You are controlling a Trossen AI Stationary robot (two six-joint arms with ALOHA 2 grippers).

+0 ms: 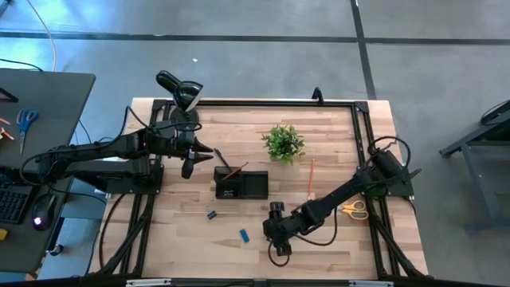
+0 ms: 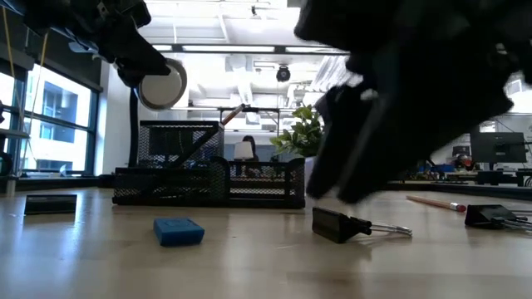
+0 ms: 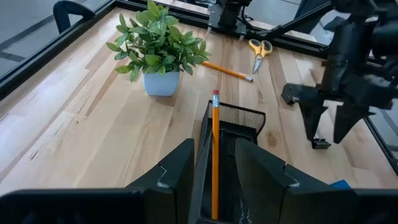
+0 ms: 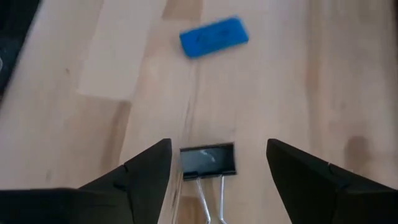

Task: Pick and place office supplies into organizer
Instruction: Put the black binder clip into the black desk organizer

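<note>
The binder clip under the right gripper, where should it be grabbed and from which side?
Grip the binder clip by its black body, coming straight down from above. It lies flat on the table with its wire handles trailing toward the right gripper, whose open fingers already straddle the body's short ends.

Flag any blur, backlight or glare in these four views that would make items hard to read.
Low view: the right hand looms close as a dark, blurred mass against bright ceiling lights, hiding part of the plant; the blue eraser reads fine. Right wrist view: the binder clip is slightly soft. High view: even light. Left wrist view: the pencil is sharp, the left hand unblurred.
</note>
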